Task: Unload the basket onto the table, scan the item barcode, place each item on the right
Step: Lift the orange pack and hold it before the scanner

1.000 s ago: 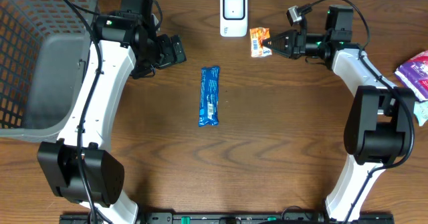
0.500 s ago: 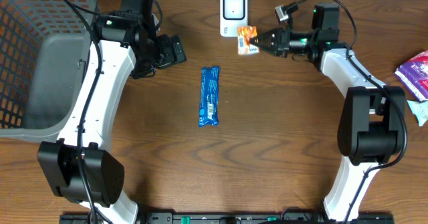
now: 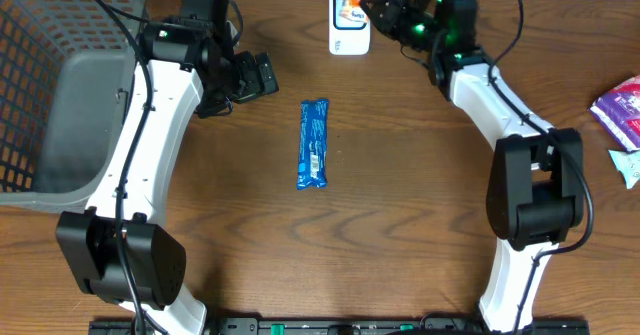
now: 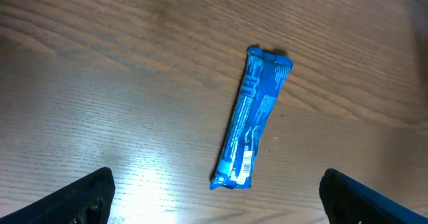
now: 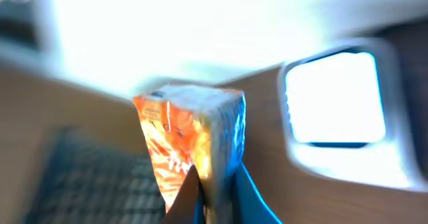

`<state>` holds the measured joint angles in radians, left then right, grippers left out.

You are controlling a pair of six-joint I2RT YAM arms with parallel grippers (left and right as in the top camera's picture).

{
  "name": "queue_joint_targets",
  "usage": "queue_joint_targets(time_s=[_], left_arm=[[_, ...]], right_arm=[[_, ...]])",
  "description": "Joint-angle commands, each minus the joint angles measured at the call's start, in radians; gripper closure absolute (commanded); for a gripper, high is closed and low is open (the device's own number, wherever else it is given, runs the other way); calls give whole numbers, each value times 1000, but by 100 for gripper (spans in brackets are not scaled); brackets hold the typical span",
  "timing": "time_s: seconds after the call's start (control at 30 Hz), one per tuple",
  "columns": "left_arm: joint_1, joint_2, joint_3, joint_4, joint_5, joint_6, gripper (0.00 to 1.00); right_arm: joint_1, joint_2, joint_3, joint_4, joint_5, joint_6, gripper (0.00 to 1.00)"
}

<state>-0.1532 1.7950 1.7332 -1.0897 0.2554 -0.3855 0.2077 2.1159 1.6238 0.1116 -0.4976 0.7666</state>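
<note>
Grey basket point(image 3: 30, 35) at left, floor in view. Right gripper point(image 5: 208, 200) pinches the orange packet point(image 5: 190, 140) — long axis jutting straight past its fingertips, beside the white scanner point(image 5: 334, 103); left gripper point(image 4: 217, 200) gapes wide.

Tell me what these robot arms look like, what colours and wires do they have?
Both the left arm and right arm have white shells with chunky black joints. Thin black cables loop along them, and small green lights glow near the wrists. The fingers are dark with a bluish edge.
</note>
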Motion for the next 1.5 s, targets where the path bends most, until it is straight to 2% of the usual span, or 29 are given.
queue_joint_targets(time_s=[0.0, 0.1, 0.23, 0.4, 0.57, 0.77, 0.9, 1.0, 1.27, 1.47], left_arm=[[3, 2, 5, -2, -14, 10, 2], [3, 2, 5, -2, -14, 10, 2], [3, 2, 5, -2, -14, 10, 2], [3, 2, 5, -2, -14, 10, 2], [3, 2, 5, -2, -14, 10, 2], [3, 2, 5, -2, -14, 10, 2], [3, 2, 5, -2, -14, 10, 2], [3, 2, 5, -2, -14, 10, 2], [3, 2, 5, -2, -14, 10, 2], [3, 2, 5, -2, -14, 10, 2]], right_arm=[[87, -18, 121, -123, 497, -282, 99], [167, -18, 211, -205, 768, -496, 99], [248, -17, 244, -140, 991, -763, 99], [267, 54, 244, -2, 1065, -1031, 99], [267, 155, 244, 68, 1064, -1191, 99], [267, 194, 244, 32, 900, -1297, 99], [269, 194, 244, 38, 880, -1332, 99], [267, 196, 244, 19, 881, -1410, 99], [224, 208, 244, -53, 880, -1410, 99], [217, 209, 244, -81, 851, -1348, 99]])
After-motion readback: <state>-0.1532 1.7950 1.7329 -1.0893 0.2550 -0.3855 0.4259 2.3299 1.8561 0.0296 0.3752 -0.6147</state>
